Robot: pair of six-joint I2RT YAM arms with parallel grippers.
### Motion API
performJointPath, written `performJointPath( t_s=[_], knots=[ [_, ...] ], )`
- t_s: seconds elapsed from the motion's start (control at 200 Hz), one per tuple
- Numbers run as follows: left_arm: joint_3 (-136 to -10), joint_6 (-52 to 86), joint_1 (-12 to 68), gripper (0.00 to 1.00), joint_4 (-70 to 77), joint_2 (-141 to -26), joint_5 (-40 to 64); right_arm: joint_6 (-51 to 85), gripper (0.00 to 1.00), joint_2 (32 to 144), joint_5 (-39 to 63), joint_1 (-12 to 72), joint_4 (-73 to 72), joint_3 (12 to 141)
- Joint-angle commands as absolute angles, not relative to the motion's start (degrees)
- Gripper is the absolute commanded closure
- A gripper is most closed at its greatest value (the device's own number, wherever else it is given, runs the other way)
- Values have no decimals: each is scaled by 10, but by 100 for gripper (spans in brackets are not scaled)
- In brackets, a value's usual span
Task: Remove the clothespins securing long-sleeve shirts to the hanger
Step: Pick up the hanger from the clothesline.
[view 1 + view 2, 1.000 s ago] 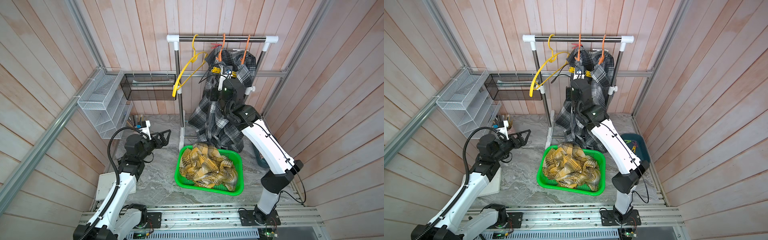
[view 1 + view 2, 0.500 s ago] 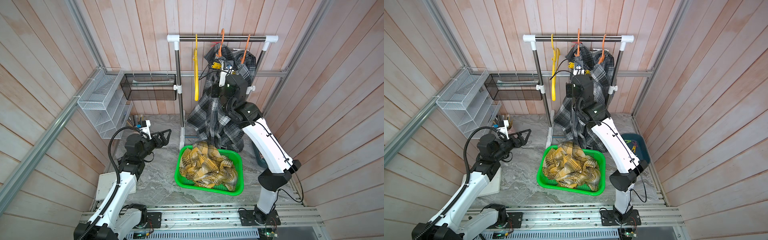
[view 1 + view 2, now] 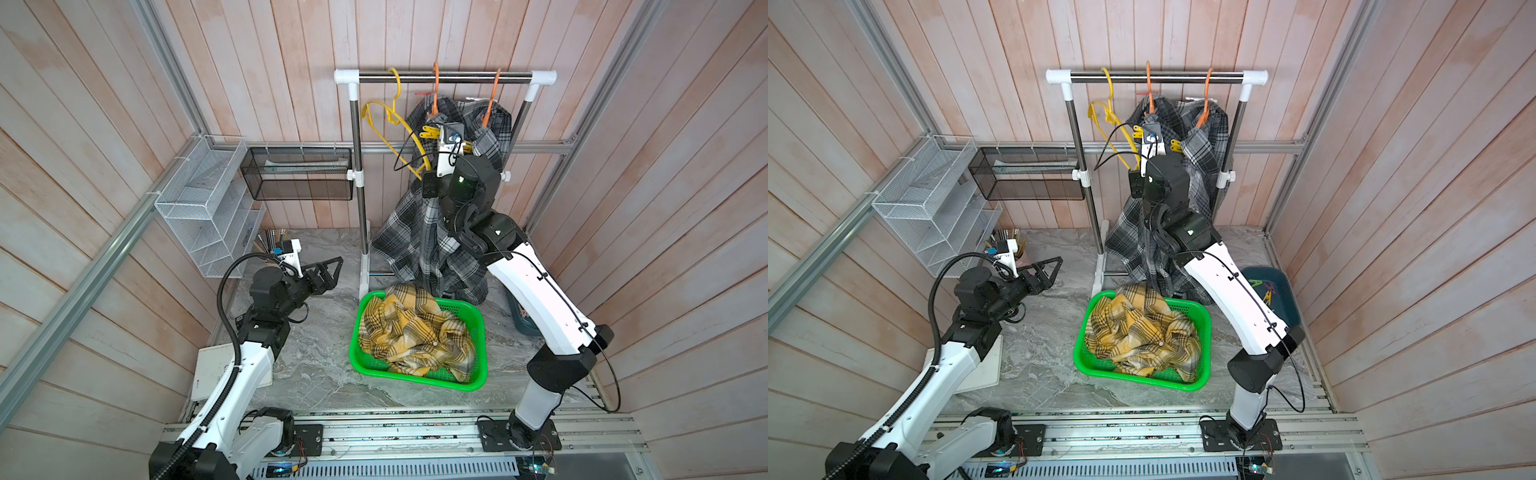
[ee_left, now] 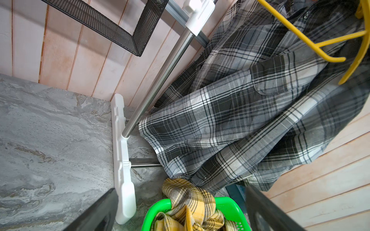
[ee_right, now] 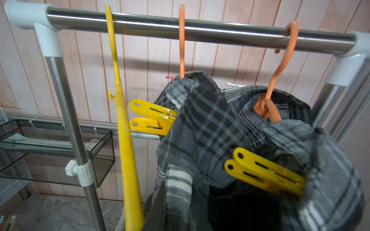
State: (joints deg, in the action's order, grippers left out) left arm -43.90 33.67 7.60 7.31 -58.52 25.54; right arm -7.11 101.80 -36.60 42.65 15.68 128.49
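Nearest the viewer, two white and black robot arms rise from a metal rail point(image 3: 395, 432) at the front edge of a grey marbled tabletop point(image 3: 324, 374). Just beyond, in the middle, a bright green basket point(image 3: 481, 340) holds a crumpled yellow plaid shirt point(image 3: 415, 332). To the left, the left arm point(image 3: 249, 374) sits low over the tabletop. The left fingers point(image 4: 94, 216) are spread wide apart, hold nothing, and point toward the foot of a garment rack point(image 3: 444, 75). To the right, partly behind the right arm point(image 3: 540, 303), a dark teal bin point(image 3: 1289, 307) contains a few loose clothespins point(image 3: 1266, 291). The right arm reaches up and back into two grey plaid shirts point(image 3: 415, 249) that hang from orange hangers point(image 3: 434, 89) on the rack's rail. The right fingers are nearly closed among the fabric, and they hold a fold of a grey shirt. In the right wrist view, two yellow clothespins point(image 5: 264, 174) are clipped to the grey shirts. One is close to the camera and the other is further back, beside an empty yellow hanger point(image 5: 124, 140). A red-pink clothespin point(image 5: 170, 77) peeks out behind the collar by the middle hook. Farthest back, on the wooden wall to the left, are a white wire shelf point(image 3: 195, 195) and a black mesh basket point(image 3: 299, 178).
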Motion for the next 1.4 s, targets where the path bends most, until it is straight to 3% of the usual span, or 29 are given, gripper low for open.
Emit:
performJointPath(
  t_s=[0.0,0.22,0.485,0.945,1.391],
  knots=[
    [-426,342,73,0,88,-587,269,-101,100,1015,-373,427,85,1338],
    [-423,344,73,0,91,-587,270,-105,100,1028,-366,428,94,1373],
    [-420,345,72,0,94,-590,272,-112,100,993,-373,429,58,1304],
    [-411,355,70,0,103,-589,277,-62,100,995,-354,420,165,1326],
    [-407,370,70,0,115,-594,287,-147,100,1013,-322,419,55,1369]
  ],
)
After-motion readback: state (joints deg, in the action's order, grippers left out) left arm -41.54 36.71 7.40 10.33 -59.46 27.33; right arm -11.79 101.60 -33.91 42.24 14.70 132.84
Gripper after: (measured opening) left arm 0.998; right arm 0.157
